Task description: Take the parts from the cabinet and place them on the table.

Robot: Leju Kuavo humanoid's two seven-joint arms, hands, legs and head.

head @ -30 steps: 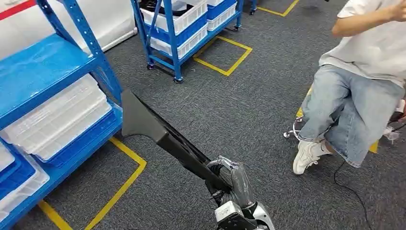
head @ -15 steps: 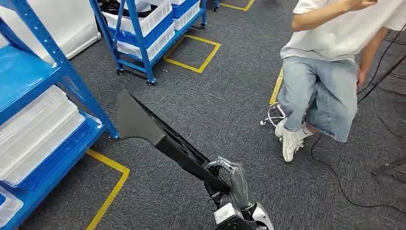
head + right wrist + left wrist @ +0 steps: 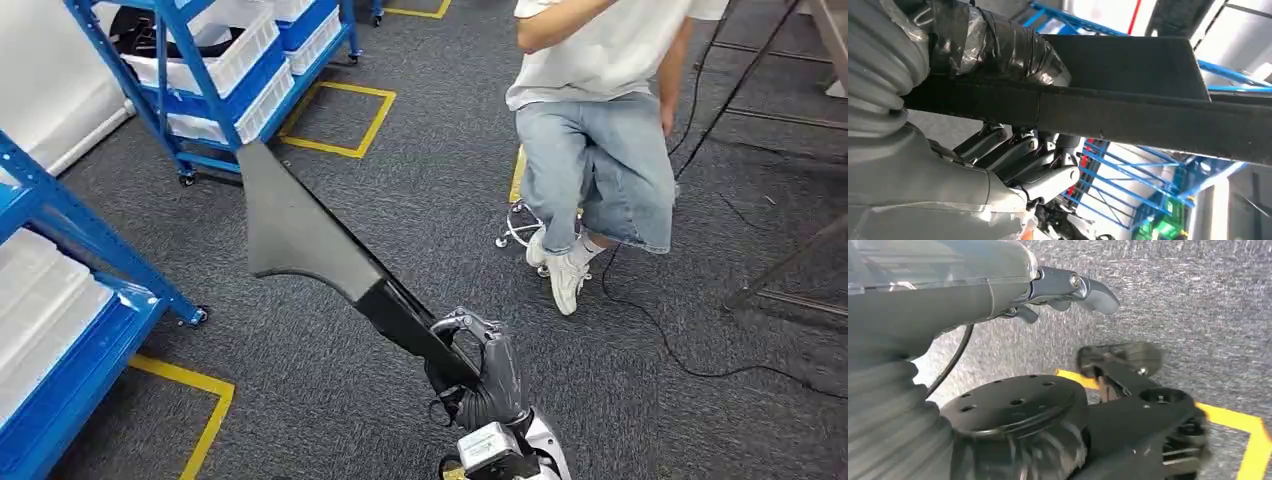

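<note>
A long black plastic part (image 3: pixel 300 235) with a wide flat end reaches up and to the left over the grey carpet. My right hand (image 3: pixel 482 385) grips its narrow end at the bottom middle of the head view. In the right wrist view the same part (image 3: pixel 1148 120) crosses the picture, with the thumb above it and the dark fingers (image 3: pixel 1018 155) curled under it. My left hand (image 3: pixel 1068 285) hangs over the carpet and holds nothing, its fingers stretched out.
A blue rack (image 3: pixel 60 235) with white trays stands at the left. A second blue rack (image 3: pixel 215 70) with bins is at the back left. A person (image 3: pixel 600 140) sits on a stool ahead, cables (image 3: pixel 680 350) trail on the floor, and yellow tape (image 3: pixel 200 400) marks it.
The whole view has swung to the right: racks slid left and the seated person came to the middle. My right hand keeps the same hold on the black part.
</note>
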